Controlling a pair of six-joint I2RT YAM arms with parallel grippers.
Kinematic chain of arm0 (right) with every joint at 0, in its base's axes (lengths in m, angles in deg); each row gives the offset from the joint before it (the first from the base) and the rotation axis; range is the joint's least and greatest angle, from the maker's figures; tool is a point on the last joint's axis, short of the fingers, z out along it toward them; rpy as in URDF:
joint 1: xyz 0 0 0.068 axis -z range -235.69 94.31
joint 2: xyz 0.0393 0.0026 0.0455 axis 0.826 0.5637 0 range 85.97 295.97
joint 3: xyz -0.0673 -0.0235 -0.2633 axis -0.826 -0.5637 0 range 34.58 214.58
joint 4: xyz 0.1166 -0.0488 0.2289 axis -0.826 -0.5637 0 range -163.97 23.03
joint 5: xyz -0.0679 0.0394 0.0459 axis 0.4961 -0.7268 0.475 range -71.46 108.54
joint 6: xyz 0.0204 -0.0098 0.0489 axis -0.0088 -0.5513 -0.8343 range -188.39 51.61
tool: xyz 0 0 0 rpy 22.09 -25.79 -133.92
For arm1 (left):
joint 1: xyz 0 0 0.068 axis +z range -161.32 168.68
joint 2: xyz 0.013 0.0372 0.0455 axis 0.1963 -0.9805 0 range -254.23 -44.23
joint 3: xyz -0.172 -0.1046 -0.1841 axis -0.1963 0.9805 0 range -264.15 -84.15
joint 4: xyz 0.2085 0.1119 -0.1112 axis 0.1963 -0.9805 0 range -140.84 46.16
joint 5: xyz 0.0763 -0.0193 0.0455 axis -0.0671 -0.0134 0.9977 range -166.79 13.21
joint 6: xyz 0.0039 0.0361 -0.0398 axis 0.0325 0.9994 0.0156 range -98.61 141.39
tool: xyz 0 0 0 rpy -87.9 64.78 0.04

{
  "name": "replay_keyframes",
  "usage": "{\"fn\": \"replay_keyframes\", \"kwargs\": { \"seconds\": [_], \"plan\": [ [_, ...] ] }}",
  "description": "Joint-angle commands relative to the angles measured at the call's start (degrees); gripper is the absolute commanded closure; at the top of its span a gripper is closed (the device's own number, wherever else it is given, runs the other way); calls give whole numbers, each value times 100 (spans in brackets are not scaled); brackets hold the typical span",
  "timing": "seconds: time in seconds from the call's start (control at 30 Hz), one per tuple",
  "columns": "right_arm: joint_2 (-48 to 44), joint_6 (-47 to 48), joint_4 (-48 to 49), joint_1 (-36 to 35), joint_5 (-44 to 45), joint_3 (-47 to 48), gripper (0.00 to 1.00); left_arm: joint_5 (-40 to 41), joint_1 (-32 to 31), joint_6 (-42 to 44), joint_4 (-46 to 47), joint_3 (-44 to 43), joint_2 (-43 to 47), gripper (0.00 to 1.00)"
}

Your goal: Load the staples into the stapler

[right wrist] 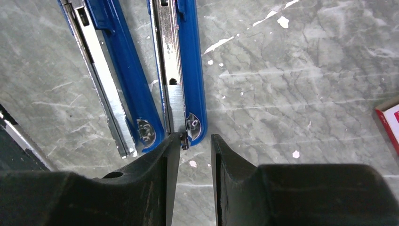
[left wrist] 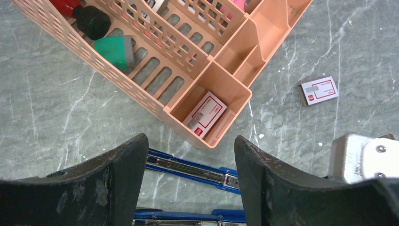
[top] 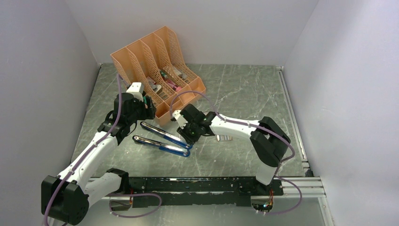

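Right wrist view: right gripper (right wrist: 195, 139), narrowly parted and empty, sits lower centre at the front end of the stapler (right wrist: 190, 70), so best square it with the channel (right wrist: 170, 61); left gripper (left wrist: 190, 141) gapes empty.

Bright, even light; faint soft shadows.

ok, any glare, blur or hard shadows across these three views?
Top external: soft, even light, no hard shadows; the stapler is small with bright glints on its metal. Left wrist: the left pincer looms dark and soft-edged up close, while the loose white-and-red box is sharp. Right wrist: mild glare on the stapler's steel rails, focus crisp.
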Motion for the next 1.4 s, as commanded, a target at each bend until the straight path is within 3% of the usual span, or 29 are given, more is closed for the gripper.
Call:
{"fn": "replay_keyframes", "kwargs": {
  "seconds": [0.0, 0.2, 0.57, 0.7, 0.9, 1.03, 1.2, 1.37],
  "plan": [
    [-414, -108, 10, -5, 22, -200, 66, -110, 58, 27, 179, -108, 91, 28],
    [-952, -432, 889, 62, -67, -482, 65, -119, 58, 27, 176, -108, 93, 28],
    [-487, -524, 1129, 102, 137, -392, 62, -95, 59, 27, 180, -108, 91, 28],
    [-995, -1106, 1304, 241, 911, -881, 60, -113, 58, 15, 183, -106, 100, 28],
    [-2028, -2492, 993, 305, 2832, -1672, 59, -138, 58, 9, 171, -117, 87, 28],
    [-2601, -3102, 532, 400, 3734, -2070, 65, -168, 58, 1, 186, -134, 49, 28],
    [-3008, -3205, 238, 1038, 3418, -2378, 72, -290, 61, -69, 235, -169, 3, 29],
    [-2810, -3109, 318, 1572, 2826, -2545, 76, -292, 59, -62, 260, -247, -73, 29]
  ]
}}
